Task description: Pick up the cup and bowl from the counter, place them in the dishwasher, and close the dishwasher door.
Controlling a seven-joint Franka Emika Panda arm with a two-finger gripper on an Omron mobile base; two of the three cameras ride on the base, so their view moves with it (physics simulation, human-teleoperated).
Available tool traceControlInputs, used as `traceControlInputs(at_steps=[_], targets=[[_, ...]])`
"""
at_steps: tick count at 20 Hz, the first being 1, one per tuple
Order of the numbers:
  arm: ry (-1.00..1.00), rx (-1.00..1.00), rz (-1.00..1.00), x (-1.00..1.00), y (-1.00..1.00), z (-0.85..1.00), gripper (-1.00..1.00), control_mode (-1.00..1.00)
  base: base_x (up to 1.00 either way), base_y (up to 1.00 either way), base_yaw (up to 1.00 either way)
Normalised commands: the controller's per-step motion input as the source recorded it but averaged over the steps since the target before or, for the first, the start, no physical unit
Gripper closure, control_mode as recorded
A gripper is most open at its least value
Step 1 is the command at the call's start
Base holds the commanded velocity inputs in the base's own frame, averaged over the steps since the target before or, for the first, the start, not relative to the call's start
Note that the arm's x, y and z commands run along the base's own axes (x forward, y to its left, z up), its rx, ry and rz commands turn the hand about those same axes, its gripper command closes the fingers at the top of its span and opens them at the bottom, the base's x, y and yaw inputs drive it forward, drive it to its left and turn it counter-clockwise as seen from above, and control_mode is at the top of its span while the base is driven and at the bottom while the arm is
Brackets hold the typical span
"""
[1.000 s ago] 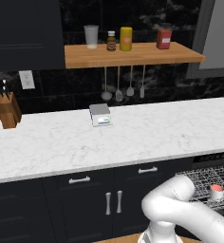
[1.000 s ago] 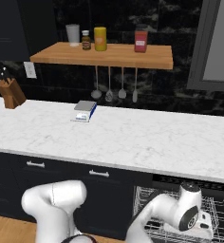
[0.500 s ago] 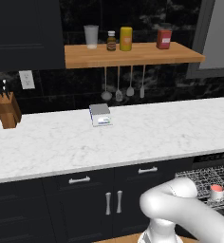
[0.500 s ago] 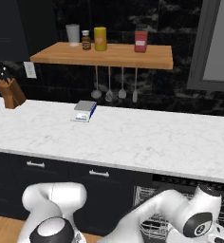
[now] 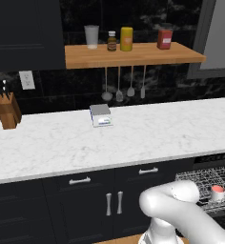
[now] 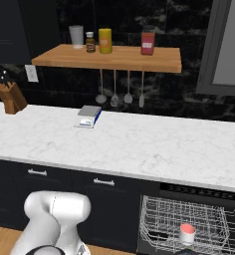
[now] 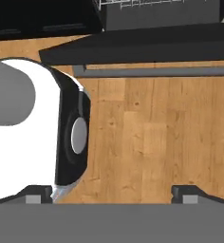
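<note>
Forearm and hand swung down out of the right base view since a moment ago. Cup point(image 6: 187, 232) sat in the dishwasher point(image 6: 189, 226) rack, door point(image 7: 147, 42) lay open over the floor point(image 7: 156, 137). Gripper point(image 7: 112, 193) fingers spread, empty.

Even, soft, slightly blurry rendering

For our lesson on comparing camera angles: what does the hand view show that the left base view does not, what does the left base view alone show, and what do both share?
Hand view alone: the lowered flat dark dishwasher door seen edge-on with its grey bar handle, and the gripper with its dark fingertips set wide apart.

Left base view alone: the white marble-look counter, the brown wooden shelf, the wooden knife block, and a red-topped white cup.

Shared: the grey wire dishwasher rack and the light brown wooden plank floor.
</note>
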Motion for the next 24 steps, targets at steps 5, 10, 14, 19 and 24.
traceControlInputs(at_steps=[5,10,14,19,24], targets=[[-0.48,0.09,0.08,-0.37,0.26,-1.0,-1.0,-1.0,0.0,0.0,0.0],[-0.65,0.17,0.01,-0.03,0.0,-1.0,-1.0,-1.0,0.0,0.0,0.0],[-0.35,0.15,0.0,0.15,-0.01,-1.0,-1.0,-1.0,0.0,0.0,0.0],[-0.15,0.14,0.0,0.31,0.0,-1.0,-1.0,-1.0,0.0,0.0,0.0],[-0.17,0.09,0.0,0.28,0.0,-0.91,-1.0,-1.0,0.0,0.0,0.0]])
